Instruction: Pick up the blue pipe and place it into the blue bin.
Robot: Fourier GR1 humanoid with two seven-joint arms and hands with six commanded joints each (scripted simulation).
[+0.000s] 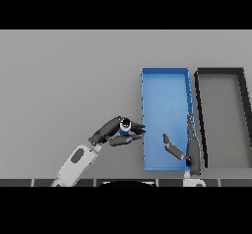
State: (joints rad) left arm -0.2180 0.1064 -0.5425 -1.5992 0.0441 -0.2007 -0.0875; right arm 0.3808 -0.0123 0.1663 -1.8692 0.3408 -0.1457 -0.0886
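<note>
A small blue pipe [125,127] shows end-on between the curled fingers and thumb of my left hand [114,130], which is shut on it just left of the blue bin's [165,80] left wall. The bin is a long blue tray in the right half of the head view. My right hand [189,147] rests open over the bin's near right corner, fingers straight and pointing away, thumb spread to the left.
A black bin [221,72] with a grey floor stands right beside the blue bin, on its right. The grey table [64,80] stretches away to the left and back.
</note>
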